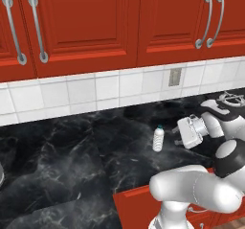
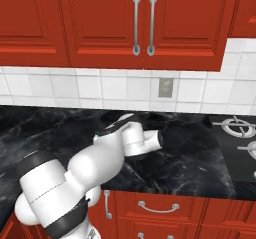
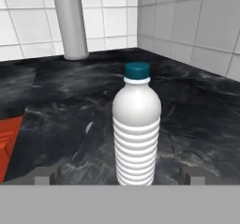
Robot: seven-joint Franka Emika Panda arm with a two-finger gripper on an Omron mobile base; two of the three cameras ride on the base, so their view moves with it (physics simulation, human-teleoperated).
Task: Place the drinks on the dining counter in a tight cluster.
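One teal-capped bottle (image 3: 136,134) upright ahead of wide-spread gripper (image 3: 119,176) fingertips, paper-towel roll (image 3: 71,27) well behind.

The bottle (image 3: 136,129) is pale, whitish and ribbed, with a teal cap (image 3: 137,70). The surface (image 1: 72,151) beneath it is black, veined with grey-white marbling. Behind the bottle the wall tiles (image 1: 81,91) are white with light grey joints, and a grey outlet plate (image 1: 175,77) is set among them. Above the tiles the cabinet doors (image 1: 91,22) are deep red with silver handles (image 1: 37,28). Below the surface the drawer fronts (image 2: 165,208) are the same red. A grey paper-towel roll (image 3: 71,27) stands against the tiles. The arm (image 1: 196,189) is white with dark joints.
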